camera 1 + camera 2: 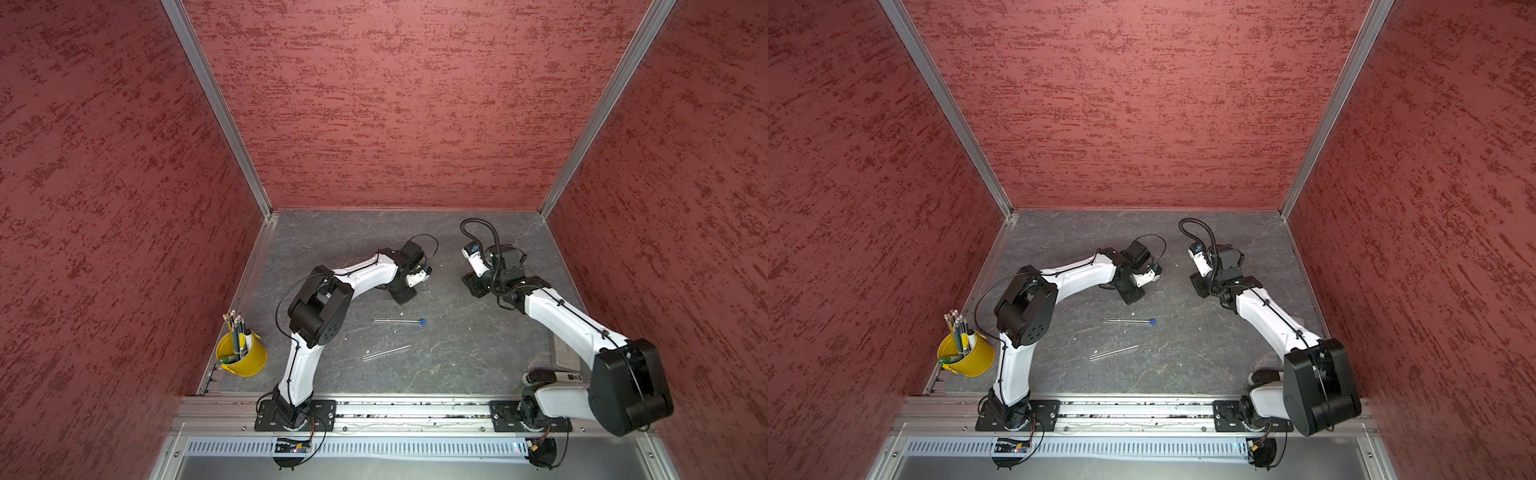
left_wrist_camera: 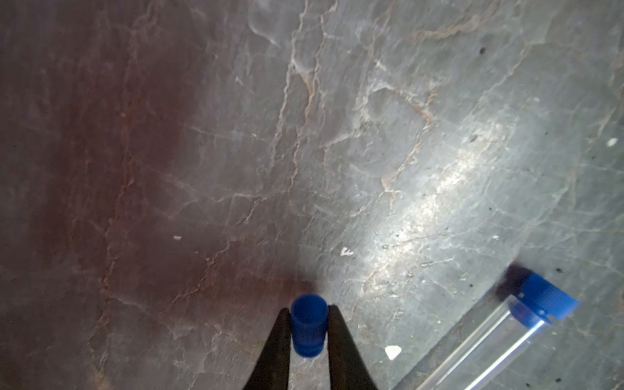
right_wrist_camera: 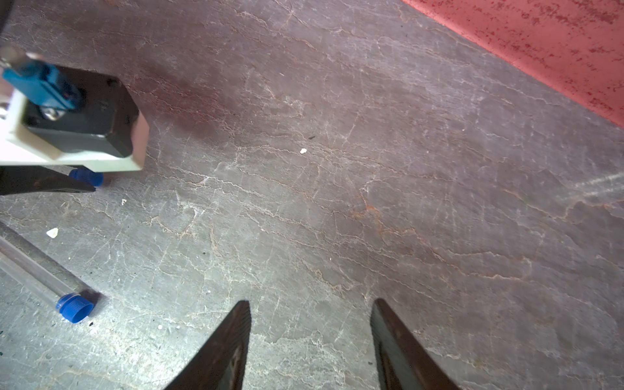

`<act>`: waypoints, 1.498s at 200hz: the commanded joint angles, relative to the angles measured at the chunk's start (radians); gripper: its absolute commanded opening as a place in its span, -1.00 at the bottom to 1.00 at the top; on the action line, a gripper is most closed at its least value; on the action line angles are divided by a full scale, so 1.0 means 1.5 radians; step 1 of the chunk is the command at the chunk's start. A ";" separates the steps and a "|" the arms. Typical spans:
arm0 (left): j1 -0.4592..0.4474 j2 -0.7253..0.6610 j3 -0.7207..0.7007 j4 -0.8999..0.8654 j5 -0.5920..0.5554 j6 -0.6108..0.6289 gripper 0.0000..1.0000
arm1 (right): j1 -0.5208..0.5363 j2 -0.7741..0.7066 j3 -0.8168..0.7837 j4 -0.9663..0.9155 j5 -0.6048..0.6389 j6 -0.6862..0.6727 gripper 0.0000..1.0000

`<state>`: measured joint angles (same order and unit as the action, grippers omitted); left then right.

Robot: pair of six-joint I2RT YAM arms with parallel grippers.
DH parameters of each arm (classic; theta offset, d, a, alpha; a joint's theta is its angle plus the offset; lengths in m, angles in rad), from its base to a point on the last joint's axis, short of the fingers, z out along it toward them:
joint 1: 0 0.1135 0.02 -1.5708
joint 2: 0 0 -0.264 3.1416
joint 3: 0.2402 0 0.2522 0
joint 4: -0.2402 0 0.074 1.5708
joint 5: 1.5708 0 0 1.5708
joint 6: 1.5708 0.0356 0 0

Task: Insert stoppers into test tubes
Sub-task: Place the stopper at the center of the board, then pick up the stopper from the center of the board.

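Observation:
In the left wrist view my left gripper is shut on a small blue stopper, held just above the grey table. A clear test tube with a second blue stopper in its end lies mid-table, just in front of that gripper; it shows in both top views, tube and stopper. Another test tube, its ends bare, lies nearer the front, also seen as a tube. My right gripper hovers open and empty to the right.
A yellow bucket of pencils and markers stands at the front left corner. Red walls close in three sides. A flat grey pad lies under the right arm. White specks dot the marbled table.

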<state>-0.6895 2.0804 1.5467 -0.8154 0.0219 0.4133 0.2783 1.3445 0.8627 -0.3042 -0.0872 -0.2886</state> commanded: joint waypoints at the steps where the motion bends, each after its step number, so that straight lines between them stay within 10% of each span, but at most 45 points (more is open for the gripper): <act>1: 0.002 0.015 0.004 -0.001 0.013 0.017 -0.59 | -0.006 -0.005 -0.004 0.013 -0.002 -0.002 0.20; 158: 0.018 -0.012 0.004 0.013 0.046 0.011 -0.10 | 0.001 0.023 0.001 0.016 -0.149 -0.130 0.20; 231: 0.066 -0.174 -0.041 -0.020 0.052 -0.010 -0.03 | 0.014 0.110 0.018 0.065 -0.326 -0.330 0.23; 299: 0.133 -0.375 -0.231 -0.028 0.067 -0.050 -0.03 | 0.099 0.257 0.141 0.010 -0.302 -0.442 0.16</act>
<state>-0.5102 1.5974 1.2778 -0.8379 0.0998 0.3748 0.3782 1.6859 1.0096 -0.2592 -0.5205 -0.8509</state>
